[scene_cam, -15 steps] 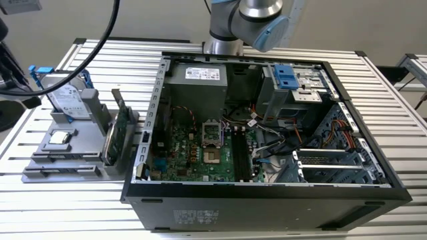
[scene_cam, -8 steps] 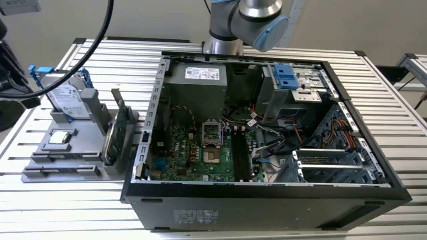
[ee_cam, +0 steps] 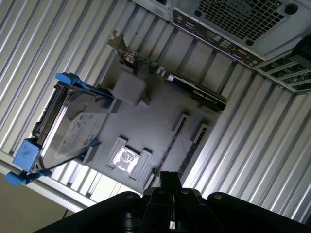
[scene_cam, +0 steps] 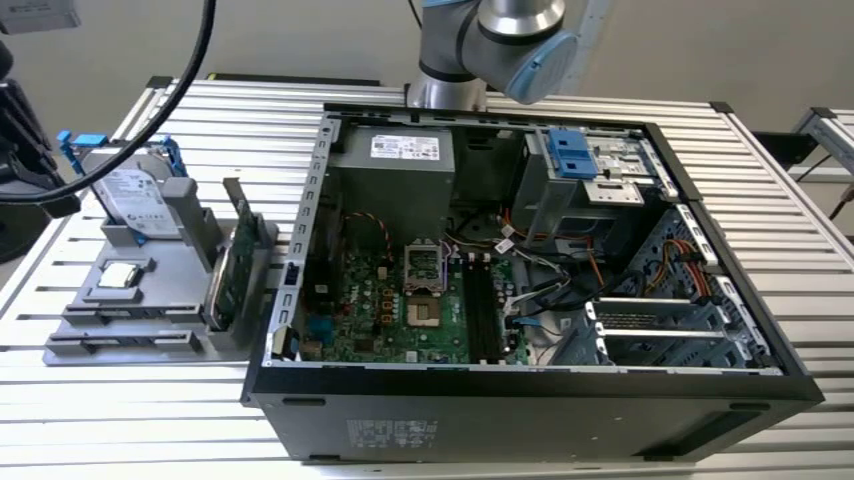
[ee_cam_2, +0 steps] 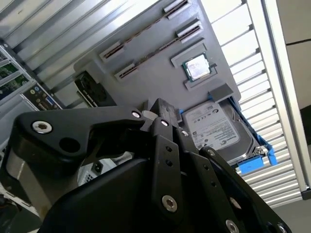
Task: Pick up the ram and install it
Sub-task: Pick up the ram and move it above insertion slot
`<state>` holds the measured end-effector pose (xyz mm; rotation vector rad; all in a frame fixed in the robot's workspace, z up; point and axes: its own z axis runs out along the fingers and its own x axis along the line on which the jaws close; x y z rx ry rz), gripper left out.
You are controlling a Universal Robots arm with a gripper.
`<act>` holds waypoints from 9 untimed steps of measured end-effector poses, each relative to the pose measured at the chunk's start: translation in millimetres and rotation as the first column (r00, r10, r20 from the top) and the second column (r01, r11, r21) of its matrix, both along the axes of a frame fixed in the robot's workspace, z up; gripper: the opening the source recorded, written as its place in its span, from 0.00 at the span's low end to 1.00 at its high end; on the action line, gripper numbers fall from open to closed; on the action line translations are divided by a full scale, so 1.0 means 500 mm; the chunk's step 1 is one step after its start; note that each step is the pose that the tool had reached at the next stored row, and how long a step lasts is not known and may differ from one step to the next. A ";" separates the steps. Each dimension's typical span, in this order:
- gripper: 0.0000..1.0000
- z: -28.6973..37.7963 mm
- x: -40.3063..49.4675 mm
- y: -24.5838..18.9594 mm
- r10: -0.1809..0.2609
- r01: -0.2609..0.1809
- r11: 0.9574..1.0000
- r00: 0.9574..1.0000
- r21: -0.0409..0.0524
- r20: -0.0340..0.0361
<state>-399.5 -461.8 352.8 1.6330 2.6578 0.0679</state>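
The computer case (scene_cam: 534, 420) was set beside the grey tray (ee_cam: 146, 121), where the ram (ee_cam: 191, 153) appeared seated edge-up in a slot. The gripper (ee_cam: 169, 180) was held above; its opening could not be told. By a skewed grasp, the ram could be jammed.

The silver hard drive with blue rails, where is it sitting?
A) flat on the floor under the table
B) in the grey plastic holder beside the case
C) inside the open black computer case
B: in the exterior view the silver hard drive with blue rails stands propped in the grey plastic holder, which sits on the slatted metal table to the exterior view's left of the open black computer case.
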 end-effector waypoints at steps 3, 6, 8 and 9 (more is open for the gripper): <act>0.00 0.000 -0.001 0.0000 -0.022 0.022 1.000 1.000 0.000 0.000; 0.00 0.000 -0.001 0.0000 -0.044 0.044 0.999 0.999 0.000 0.000; 0.00 0.000 -0.002 0.0000 -0.058 0.058 0.998 0.998 0.000 0.000; 0.00 0.000 -0.002 0.0000 -0.065 0.065 0.998 0.998 0.000 0.000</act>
